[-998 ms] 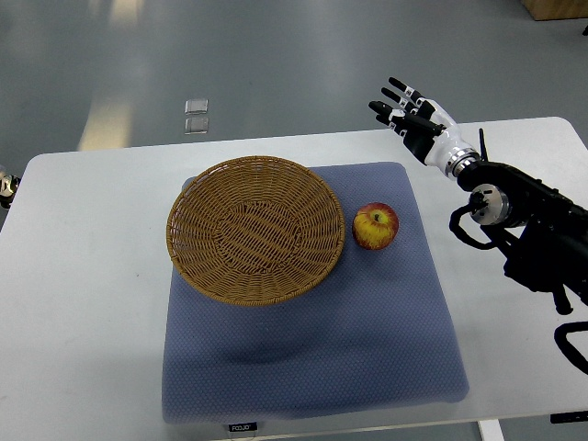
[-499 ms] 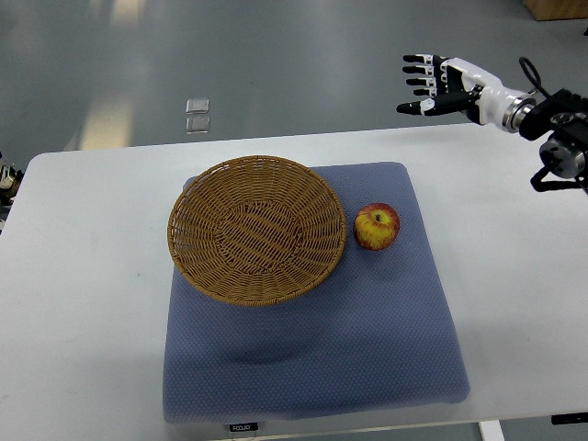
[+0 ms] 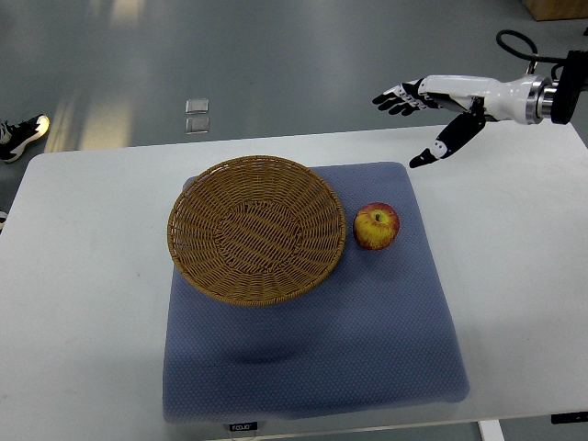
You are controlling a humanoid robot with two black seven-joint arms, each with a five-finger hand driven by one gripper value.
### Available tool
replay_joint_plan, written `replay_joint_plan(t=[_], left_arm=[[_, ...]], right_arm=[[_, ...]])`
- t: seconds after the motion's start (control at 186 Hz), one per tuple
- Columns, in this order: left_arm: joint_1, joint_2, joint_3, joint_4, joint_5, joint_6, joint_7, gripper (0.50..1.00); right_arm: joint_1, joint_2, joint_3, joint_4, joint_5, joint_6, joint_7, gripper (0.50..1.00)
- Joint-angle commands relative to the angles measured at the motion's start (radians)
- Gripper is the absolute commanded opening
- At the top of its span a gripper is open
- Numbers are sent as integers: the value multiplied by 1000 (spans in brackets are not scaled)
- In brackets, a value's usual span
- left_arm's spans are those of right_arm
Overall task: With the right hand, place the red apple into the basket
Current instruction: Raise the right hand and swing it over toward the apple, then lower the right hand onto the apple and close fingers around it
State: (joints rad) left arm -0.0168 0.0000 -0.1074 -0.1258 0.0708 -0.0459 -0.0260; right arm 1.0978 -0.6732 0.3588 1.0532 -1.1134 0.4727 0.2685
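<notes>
A red and yellow apple (image 3: pixel 377 226) lies on the blue mat (image 3: pixel 312 349), just right of the round wicker basket (image 3: pixel 256 228). The basket holds nothing. My right hand (image 3: pixel 415 124) reaches in from the upper right edge, raised above the table's far edge. Its fingers are spread, the thumb pointing down, and nothing is in it. The hand is well up and to the right of the apple. My left arm does not show.
The white table (image 3: pixel 83 303) carries the mat. A person's shoe (image 3: pixel 23 136) stands on the grey floor at the far left. Two small clear squares (image 3: pixel 196 115) lie on the floor beyond the table.
My right arm has swung up and outward from the table's right side, and the hand now stretches leftward over the far edge. A shoe has appeared at the left. Apple and basket stayed put.
</notes>
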Motion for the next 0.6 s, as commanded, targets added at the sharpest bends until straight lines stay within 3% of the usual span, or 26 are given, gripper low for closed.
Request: replay_joint_plan(t=[0.0,0.156,0.596], left_arm=[[0,0,0,0,0,0,0,1000],[0,0,0,0,0,0,0,1000],[0,0,0,0,0,0,0,1000]], right_arm=[[-10,38,-18,5,-150,-20,0,924],[-35,87,-60,4,-350,-83,9,924],[-38,136,-212,4,-440,-223,11,924]])
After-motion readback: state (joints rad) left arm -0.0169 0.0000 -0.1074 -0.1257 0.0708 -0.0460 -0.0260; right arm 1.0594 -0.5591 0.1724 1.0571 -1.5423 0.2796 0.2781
